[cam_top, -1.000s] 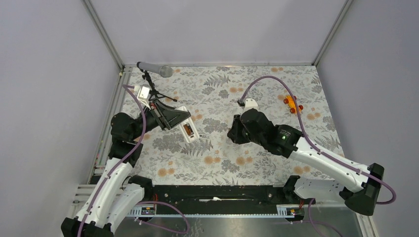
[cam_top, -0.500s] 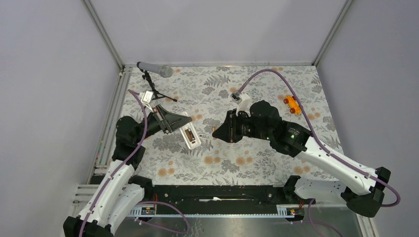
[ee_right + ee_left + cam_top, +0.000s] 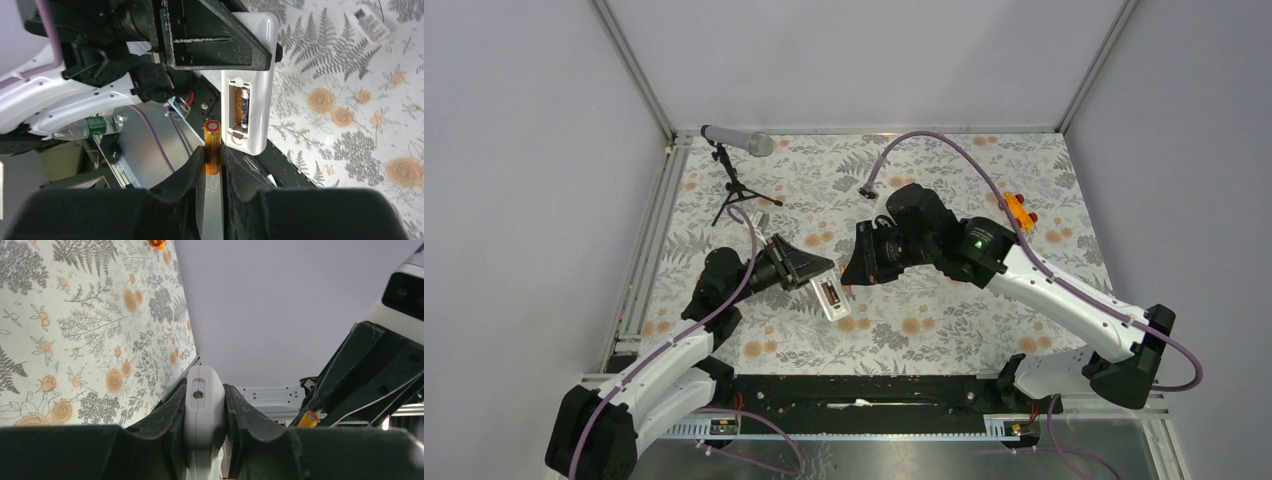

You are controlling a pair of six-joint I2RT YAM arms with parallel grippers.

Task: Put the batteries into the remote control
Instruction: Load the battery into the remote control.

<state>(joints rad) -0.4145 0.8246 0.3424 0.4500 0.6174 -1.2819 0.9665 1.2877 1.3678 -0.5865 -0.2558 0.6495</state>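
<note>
Because my left end effector (image 3: 816,276) clenches the remote control (image 3: 830,299) by one end only, in the air over the near half of the surface (image 3: 944,190) and left of its middle, a push on the free end could, I judge, lever it round in my grip or work it loose. My right end effector (image 3: 212,167) is shut on a battery (image 3: 211,140) by its lower part, just beside the remote's free end and outside the open compartment. If I press it on the white rim instead of into the recess, it may pivot between my fingers and drop. One cell (image 3: 242,106) already lies inside; I cannot tell how much room is left beside it, nor which way round the new one belongs.

The remote's long axis runs diagonally, its free end pointing toward the surface's near edge and a little right, its open face turned to my right arm. The held battery lies roughly parallel to it, red-ringed end toward the remote's gripped end.
</note>
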